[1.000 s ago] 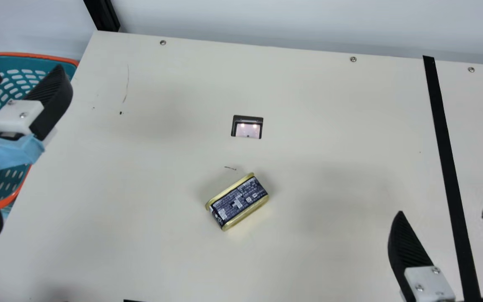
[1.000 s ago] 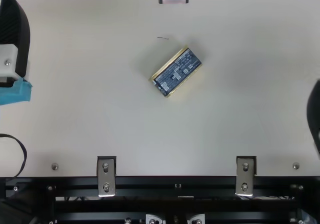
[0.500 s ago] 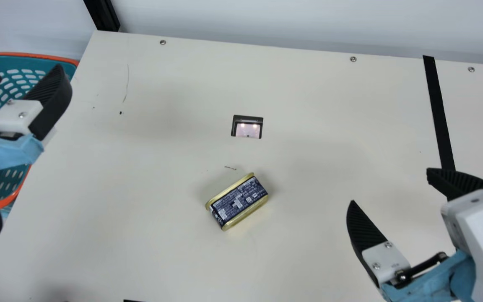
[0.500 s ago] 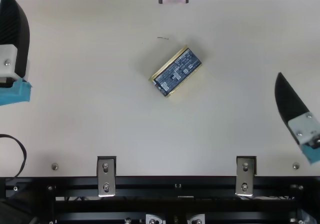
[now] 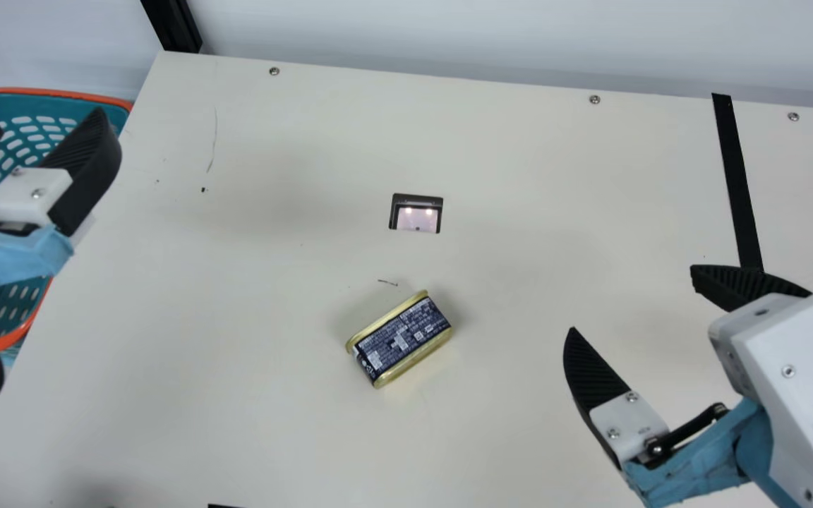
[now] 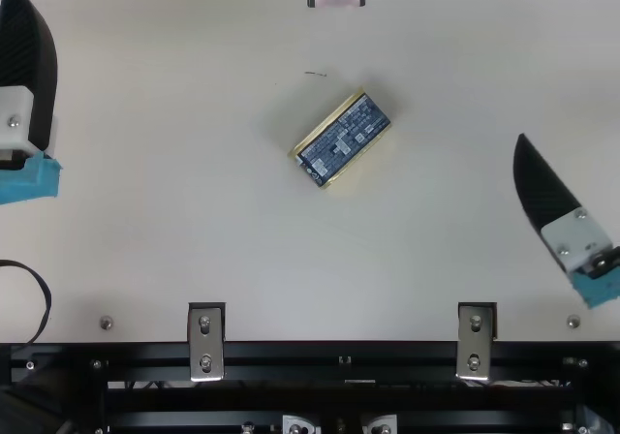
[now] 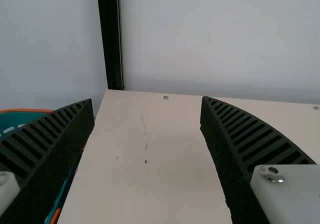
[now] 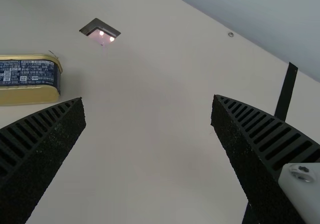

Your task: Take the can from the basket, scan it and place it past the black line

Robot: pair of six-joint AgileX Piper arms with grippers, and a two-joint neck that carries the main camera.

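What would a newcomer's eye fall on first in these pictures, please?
Probably the gold-and-navy can, lying near the middle of the cream table. Next might come the scanner beyond it, with two bright lights, and the open right claw to the can's right. The orange-rimmed teal basket stands out at the main view's left edge.

Pale wall (image 5: 449, 35) and black post (image 5: 172, 25) behind cream table (image 5: 237, 395)

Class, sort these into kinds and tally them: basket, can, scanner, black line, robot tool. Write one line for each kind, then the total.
Basket: 1
Can: 1
Scanner: 1
Black line: 1
Tools (left tool, right tool): 2
Total: 6
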